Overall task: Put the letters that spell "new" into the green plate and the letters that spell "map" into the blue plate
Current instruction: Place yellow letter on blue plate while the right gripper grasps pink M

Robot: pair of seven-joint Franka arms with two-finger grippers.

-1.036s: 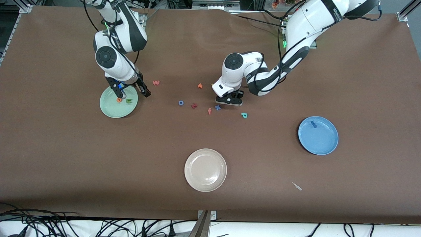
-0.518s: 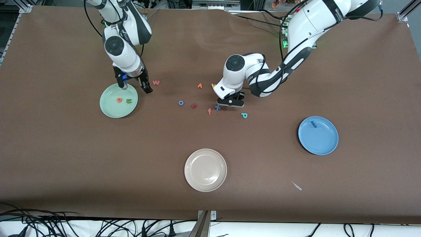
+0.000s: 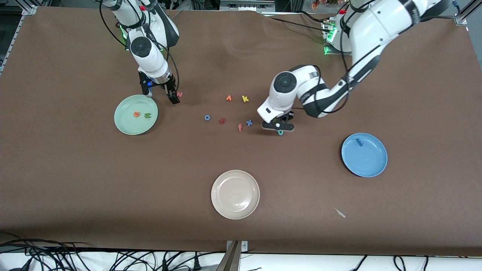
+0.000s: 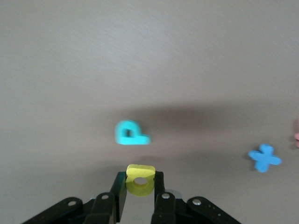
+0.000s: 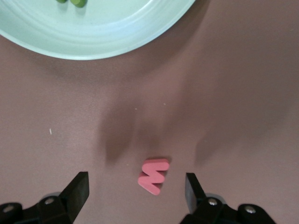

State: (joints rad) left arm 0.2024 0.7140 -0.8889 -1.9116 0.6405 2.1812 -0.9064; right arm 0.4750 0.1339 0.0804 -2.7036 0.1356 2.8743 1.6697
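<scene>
My left gripper (image 4: 140,187) is shut on the yellow "a" (image 4: 140,179) and hangs just over the teal "p" (image 4: 131,133); in the front view this gripper (image 3: 278,127) covers most of the "p" (image 3: 280,133). The blue "m" (image 3: 359,142) lies in the blue plate (image 3: 367,163). My right gripper (image 5: 135,191) stands open over the pink "w" (image 5: 153,176), which lies on the table between its fingers. From the front that gripper (image 3: 160,96) is beside the green plate (image 3: 128,126), which holds the orange "e" (image 3: 136,114) and the green "n" (image 3: 147,115).
Loose letters lie mid-table: an orange pointed one (image 3: 228,98), a yellow "k" (image 3: 245,99), a blue "o" (image 3: 207,117), a dark red one (image 3: 222,121), an orange "f" (image 3: 240,127) and a blue "x" (image 3: 249,122). A cream plate (image 3: 235,207) sits nearer the front camera.
My left gripper shut on the yellow "a" and carried it over the "p", uncovering the "k". My right gripper moved from over the green plate to over the "w".
</scene>
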